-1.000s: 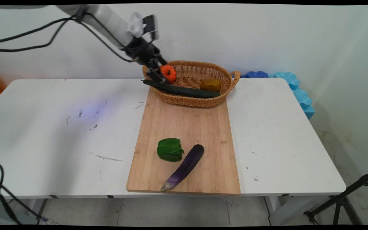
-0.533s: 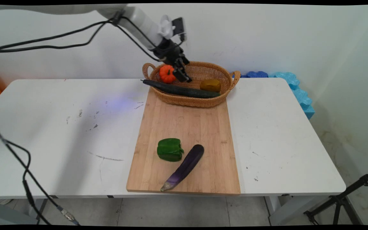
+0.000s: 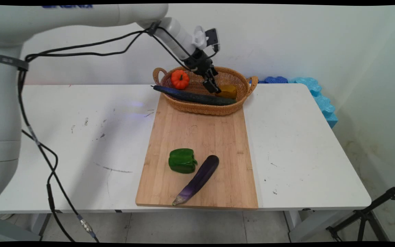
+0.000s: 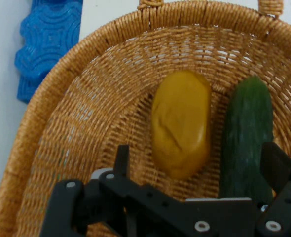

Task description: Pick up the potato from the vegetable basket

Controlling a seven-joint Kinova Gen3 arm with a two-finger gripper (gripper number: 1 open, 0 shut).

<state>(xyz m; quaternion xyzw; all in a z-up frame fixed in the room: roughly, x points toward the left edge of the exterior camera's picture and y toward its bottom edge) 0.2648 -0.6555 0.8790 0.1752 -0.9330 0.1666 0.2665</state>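
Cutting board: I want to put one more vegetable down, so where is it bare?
The board's middle is bare, between the basket and the pepper. Its near end is crowded by pepper and eggplant. The basket holds a cucumber, pumpkin, potato and the gripper.

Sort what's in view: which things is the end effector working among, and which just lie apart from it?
Around the open end effector: yellow potato nearest, cucumber beside it, small orange pumpkin, all in the wicker basket.

Lying apart: green pepper and eggplant on the cutting board; blue foam behind the table.
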